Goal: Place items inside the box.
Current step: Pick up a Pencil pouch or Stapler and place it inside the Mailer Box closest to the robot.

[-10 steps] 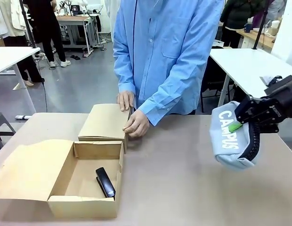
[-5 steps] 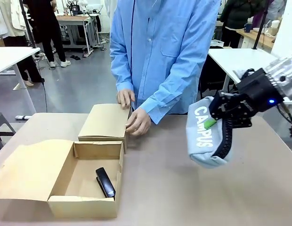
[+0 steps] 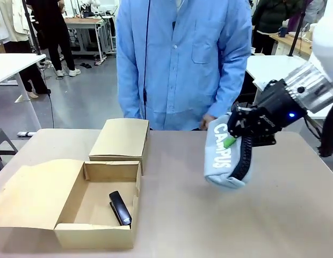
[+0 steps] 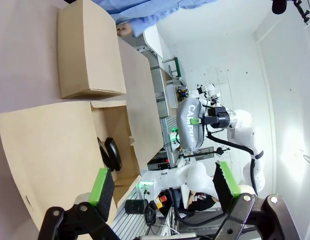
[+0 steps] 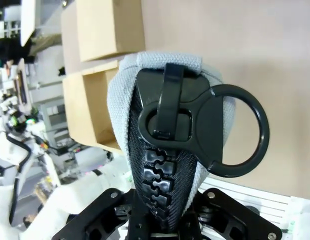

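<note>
The left gripper (image 4: 164,182) points nearly level, its jaws apart and nothing between them; it is a hazard only if the right arm's path crosses it. Inside the open box, one black stapler (image 3: 120,208) lies toward the right wall. A pouch lowered onto it may tilt and ride up over the rim. The closed box (image 3: 121,138) touches the open box's far wall and narrows the approach from that side. Well to the right of the open box, clear of the table (image 3: 172,226), the right gripper (image 3: 233,141) is clamped on the grey pouch (image 3: 223,161), which dangles by its zip edge. A swing could pull fabric from the pads or snag the box wall. A person's hand (image 3: 208,121) sits just behind the pouch, so contact is possible. Hidden: depth of the pinch, the pouch's contents, most of that hand, and the box floor behind its near wall.
</note>
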Robot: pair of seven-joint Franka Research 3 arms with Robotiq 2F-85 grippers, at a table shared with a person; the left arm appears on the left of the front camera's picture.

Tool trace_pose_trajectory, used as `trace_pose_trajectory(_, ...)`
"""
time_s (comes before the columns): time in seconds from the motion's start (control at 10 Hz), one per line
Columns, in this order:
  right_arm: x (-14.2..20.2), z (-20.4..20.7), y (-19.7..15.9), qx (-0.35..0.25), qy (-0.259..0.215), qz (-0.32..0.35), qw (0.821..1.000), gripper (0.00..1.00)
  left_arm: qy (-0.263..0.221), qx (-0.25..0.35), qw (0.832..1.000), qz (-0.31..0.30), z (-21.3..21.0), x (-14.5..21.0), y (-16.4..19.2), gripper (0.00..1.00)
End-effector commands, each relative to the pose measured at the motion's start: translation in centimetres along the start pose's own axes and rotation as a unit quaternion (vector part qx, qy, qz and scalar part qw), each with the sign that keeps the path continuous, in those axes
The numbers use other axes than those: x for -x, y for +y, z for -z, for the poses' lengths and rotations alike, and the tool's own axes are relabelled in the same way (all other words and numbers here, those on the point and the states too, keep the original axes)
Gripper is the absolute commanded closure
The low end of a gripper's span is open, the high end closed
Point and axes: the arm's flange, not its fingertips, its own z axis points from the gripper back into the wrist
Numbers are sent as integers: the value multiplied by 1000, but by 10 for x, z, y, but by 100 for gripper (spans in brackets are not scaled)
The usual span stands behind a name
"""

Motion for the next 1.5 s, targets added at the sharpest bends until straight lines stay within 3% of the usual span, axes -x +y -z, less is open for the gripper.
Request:
trace_pose_trajectory(0.0,6,34,68,-49,-39,34,997,93,-4,9,1000,10,0,1,-2,0)
trace_pose_trajectory(0.3,24,114,150,-31,-18,12,999,93,-4,9,1000,10,0,1,-2,0)
trace_pose_trajectory(0.5,41,167,181,-19,-42,-6,999,93,-4,9,1000,10,0,1,-2,0)
trace_pose_trajectory(0.6,44,188,187,-4,-39,-19,999,93,-4,9,1000,10,0,1,-2,0)
trace_pose_trajectory(0.7,38,172,176,23,27,-38,999,93,-4,9,1000,10,0,1,-2,0)
trace_pose_trajectory(0.8,58,170,173,-26,-23,-24,999,93,-4,9,1000,10,0,1,-2,0)
trace_pose_trajectory(0.9,58,170,173,-26,-23,-24,999,93,-4,9,1000,10,0,1,-2,0)
trace_pose_trajectory(1.0,49,190,166,-3,-4,-35,999,93,-4,9,1000,10,0,1,-2,0)
trace_pose_trajectory(1.2,56,211,189,34,-41,-51,997,93,-4,9,1000,10,0,1,-2,0)
trace_pose_trajectory(1.4,48,237,213,57,-20,-54,997,93,-4,9,1000,10,0,1,-2,0)
